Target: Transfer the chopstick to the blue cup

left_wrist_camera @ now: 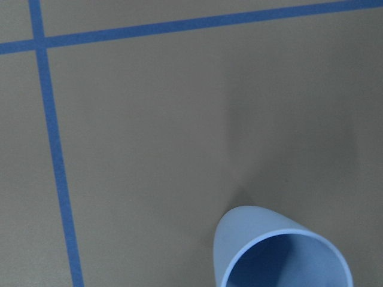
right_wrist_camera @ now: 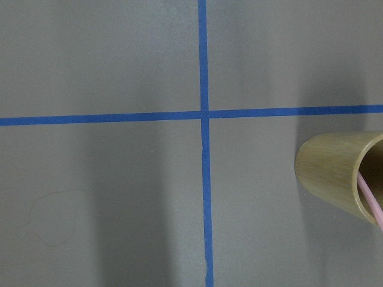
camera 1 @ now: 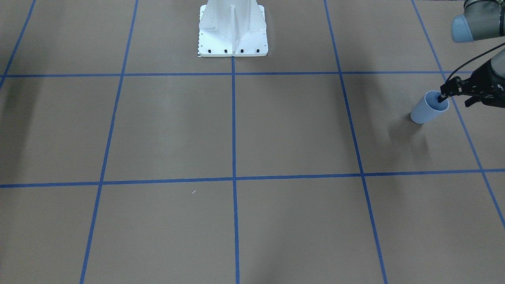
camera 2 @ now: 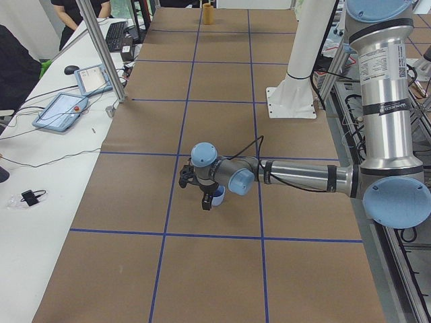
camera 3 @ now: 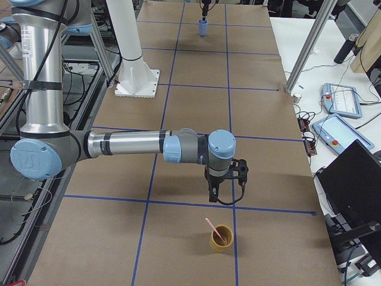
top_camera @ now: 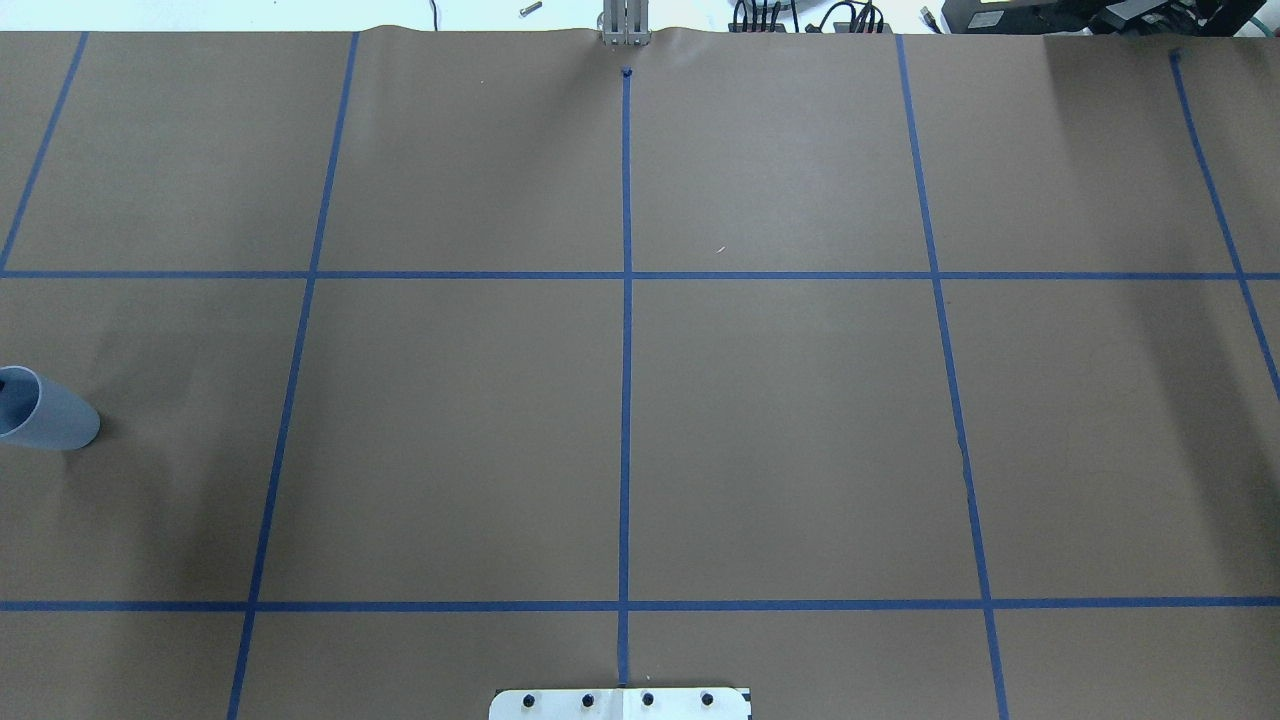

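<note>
Right, the chopstick (camera 3: 214, 229) leans in the tan cup (camera 3: 221, 239), bottom centre of the right-side view, the blue cup (camera 3: 203, 28) far off at top. My right gripper (camera 3: 226, 192) hangs nearby, spread wide open; the left gripper (camera 1: 455, 101) gapes at the blue rim. I'd pinch the stick high.

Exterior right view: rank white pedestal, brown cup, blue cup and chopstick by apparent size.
1. white pedestal
2. brown cup, near the camera
3. Unsure: blue cup, small because far off; chopstick, thin and partly hidden inside the brown cup.
</note>
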`<state>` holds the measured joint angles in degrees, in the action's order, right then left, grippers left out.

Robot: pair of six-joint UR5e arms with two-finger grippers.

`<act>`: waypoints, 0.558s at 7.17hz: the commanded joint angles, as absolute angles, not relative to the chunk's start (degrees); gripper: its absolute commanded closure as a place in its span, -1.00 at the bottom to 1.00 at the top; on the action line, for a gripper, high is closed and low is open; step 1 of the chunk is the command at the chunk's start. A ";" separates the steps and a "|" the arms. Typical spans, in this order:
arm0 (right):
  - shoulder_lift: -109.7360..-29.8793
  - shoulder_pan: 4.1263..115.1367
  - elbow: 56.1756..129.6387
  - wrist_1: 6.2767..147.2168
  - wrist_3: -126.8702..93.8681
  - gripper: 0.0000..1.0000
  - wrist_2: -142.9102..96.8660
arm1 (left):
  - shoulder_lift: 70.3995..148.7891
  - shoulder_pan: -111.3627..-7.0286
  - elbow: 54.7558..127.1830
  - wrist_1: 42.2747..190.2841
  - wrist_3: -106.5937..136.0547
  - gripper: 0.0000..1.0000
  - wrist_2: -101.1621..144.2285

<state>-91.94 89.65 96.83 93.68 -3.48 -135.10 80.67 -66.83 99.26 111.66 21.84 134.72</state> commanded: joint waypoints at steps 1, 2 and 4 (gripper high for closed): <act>-91.93 89.65 96.85 93.69 -3.52 -1.00 -135.17 | 81.21 -65.57 97.56 111.71 21.62 -0.97 134.65; -91.93 89.65 96.77 93.78 -3.52 -1.00 -135.18 | 81.21 -64.87 97.47 111.80 21.53 -0.95 134.65; -91.93 89.65 96.86 93.87 -3.52 -1.00 -135.18 | 81.12 -64.07 97.47 112.67 20.92 0.27 134.56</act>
